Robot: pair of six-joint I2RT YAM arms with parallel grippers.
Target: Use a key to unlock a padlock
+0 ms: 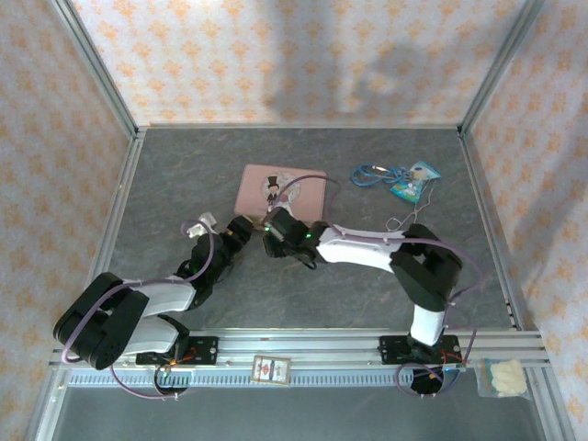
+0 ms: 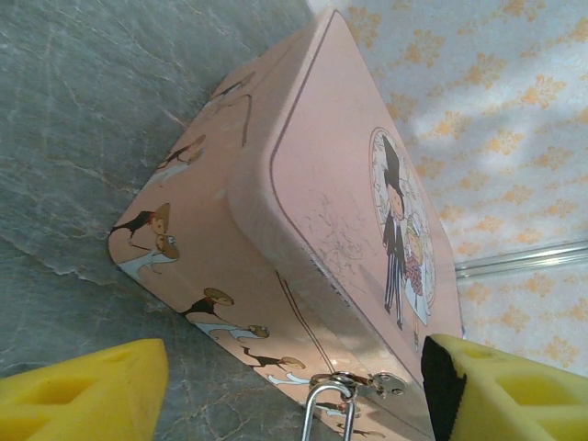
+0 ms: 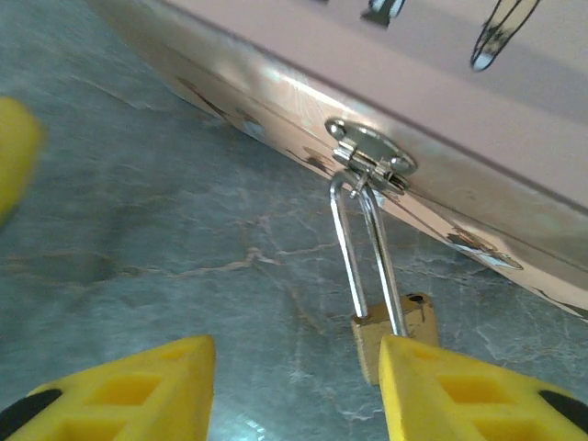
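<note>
Padlock and tin sat together mid-table, and that placement explained how both arms were posed. The table (image 1: 184, 175), grey and stone-patterned, carried the pink tin (image 1: 278, 188) toward its far middle. The tin lay lid up with its latched front wall turned toward the arms, so the clasp (image 3: 367, 152) could be reached from the near side. Far to the right, well apart from the work, lay a blue cord with a teal packet (image 1: 404, 179).

Both arms reached in to the tin's front edge. The left end effector (image 2: 294, 400) was released: its yellow fingers (image 2: 92, 386) stood wide to either side of the clasp and pinched nothing. I judged it was placed there to steady the lock.

The right end effector (image 3: 294, 386) was closing and sat low over the table with its fingers apart. The padlock (image 3: 393, 333) lay just against the inner edge of its right finger, but I could not tell whether they touched.

That padlock hung from the clasp by its thin shackle (image 3: 363, 248), with its small brass body resting on the table. Only one shackle leg appeared seated in the body, so I judged it open.

The key could not be made out. A thin pale string (image 1: 401, 219) lay near the packet, too small to tell more.
</note>
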